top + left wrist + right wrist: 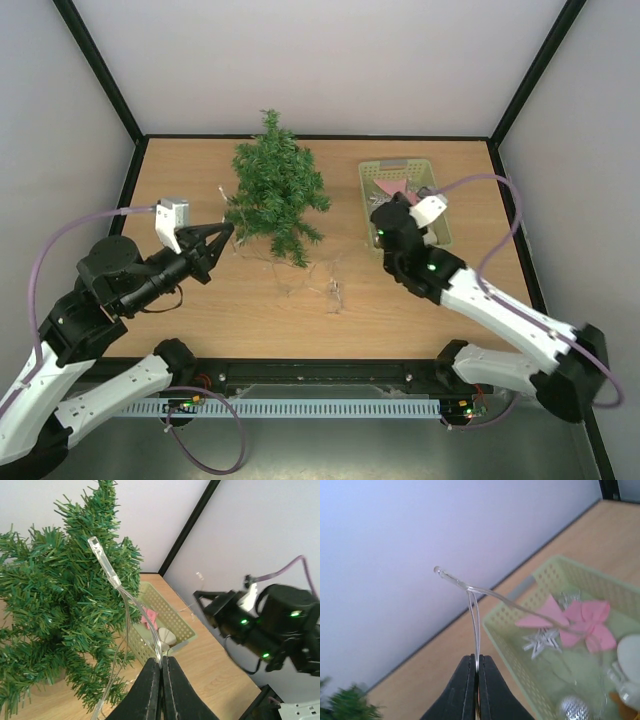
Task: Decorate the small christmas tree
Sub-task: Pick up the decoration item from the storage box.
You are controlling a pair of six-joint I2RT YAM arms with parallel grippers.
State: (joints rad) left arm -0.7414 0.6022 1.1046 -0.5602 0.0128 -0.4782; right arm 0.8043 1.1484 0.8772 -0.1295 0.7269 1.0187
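1. Left tool (161,662) clenched on a clear light string (150,625), lower left of the top view, near the tree (275,190).
2. Right tool (476,662) pinching another stretch of it, above the basket (520,645).
3. Slack string lying mid-tabletop (200,170), not yet draped.
4. Tree at upper centre, no ornament visible.
5. Pink bow (585,622) and silver star (542,640) unused in the basket, upper right; probably most decorating left.
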